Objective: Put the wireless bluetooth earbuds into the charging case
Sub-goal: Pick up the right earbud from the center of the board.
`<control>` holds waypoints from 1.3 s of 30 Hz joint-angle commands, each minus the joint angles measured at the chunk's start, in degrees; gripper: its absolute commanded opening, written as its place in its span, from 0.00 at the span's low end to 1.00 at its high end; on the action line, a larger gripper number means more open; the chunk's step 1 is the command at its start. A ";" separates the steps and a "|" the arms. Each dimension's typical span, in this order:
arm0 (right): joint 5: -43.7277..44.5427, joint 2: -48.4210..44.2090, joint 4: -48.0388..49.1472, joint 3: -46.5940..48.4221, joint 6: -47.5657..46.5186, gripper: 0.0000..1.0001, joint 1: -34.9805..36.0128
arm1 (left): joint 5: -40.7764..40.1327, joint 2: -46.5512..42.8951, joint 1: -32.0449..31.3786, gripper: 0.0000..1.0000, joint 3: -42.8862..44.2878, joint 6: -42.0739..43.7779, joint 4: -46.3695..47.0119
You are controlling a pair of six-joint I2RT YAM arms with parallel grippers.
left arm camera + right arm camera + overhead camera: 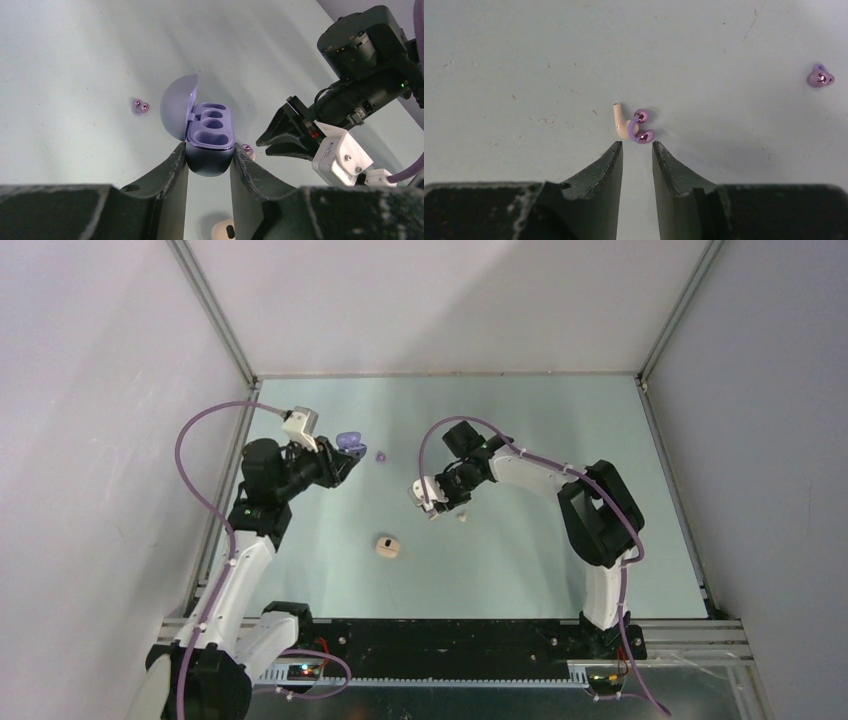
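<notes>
Left jaws: closed on the base of the purple charging case (212,125), whose lid (176,107) stands swung open.
Right jaws: slightly apart with nothing between them, poised over two buds that lie right of the purple charging case.
Under the right jaws: a cream earbud (620,122) and a purple earbud (642,128), touching each other on the tabletop (560,570).
Wells: both hollows in the purple charging case look bare, with no bud seated.
Other purple earbud (380,456): loose on the tabletop, just beside the purple charging case on its lid side.
Beige case (387,547): well apart from the purple charging case, nearer the arm bases. I cannot tell whether it is open or shut.
Done: the case is gripped and presented open.
Left: by my reading nearly everything. Each purple bud has yet to be lifted and seated, and the cream one probably belongs in the beige case.
</notes>
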 commanded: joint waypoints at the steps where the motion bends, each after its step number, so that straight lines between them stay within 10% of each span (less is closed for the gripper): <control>1: 0.47 1.57 1.15 0.18 -0.77 0.33 1.07 | -0.43 -0.91 0.61 0.00 -0.37 -0.04 1.89; 25: 3.09 7.02 -1.15 5.91 0.85 0.28 1.80 | -1.57 -0.35 1.22 0.00 0.18 0.24 1.72; 39: 2.20 6.56 -9.39 14.00 5.90 0.00 0.11 | 0.68 0.76 1.32 0.00 -0.07 1.64 3.06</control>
